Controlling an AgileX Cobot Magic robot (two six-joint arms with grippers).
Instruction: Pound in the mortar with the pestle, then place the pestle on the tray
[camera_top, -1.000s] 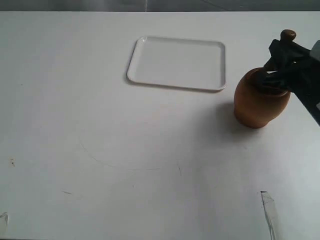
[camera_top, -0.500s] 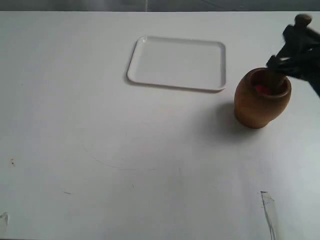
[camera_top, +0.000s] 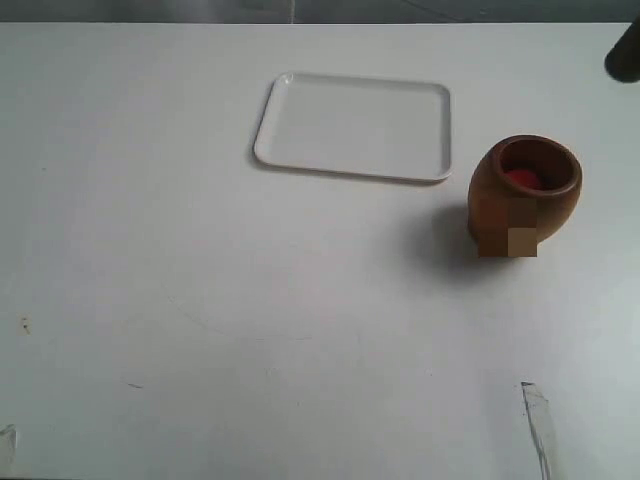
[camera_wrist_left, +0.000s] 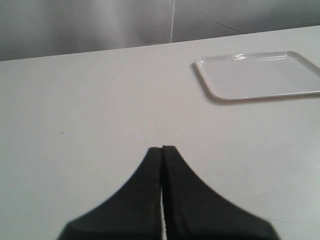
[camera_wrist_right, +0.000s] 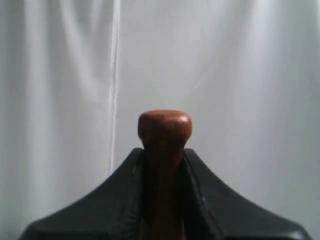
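Observation:
The brown wooden mortar (camera_top: 522, 196) stands on the table to the right of the white tray (camera_top: 352, 126), with something red inside its mouth. Only a dark bit of my right arm (camera_top: 625, 52) shows at the exterior view's upper right edge. In the right wrist view my right gripper (camera_wrist_right: 164, 152) is shut on the reddish-brown pestle (camera_wrist_right: 164, 129), whose knob sticks out past the fingertips, facing a white curtain. My left gripper (camera_wrist_left: 162, 149) is shut with nothing in it, held over bare table with the tray (camera_wrist_left: 260, 75) farther off.
The white table top (camera_top: 250, 300) carries faint scuff marks and a strip of tape (camera_top: 535, 415) near the front right. A white curtain (camera_wrist_right: 240, 75) hangs behind the scene.
My right gripper has lifted the pestle up out of the mortar and away to the upper right, almost leaving the exterior view. The mortar's mouth now shows uncovered.

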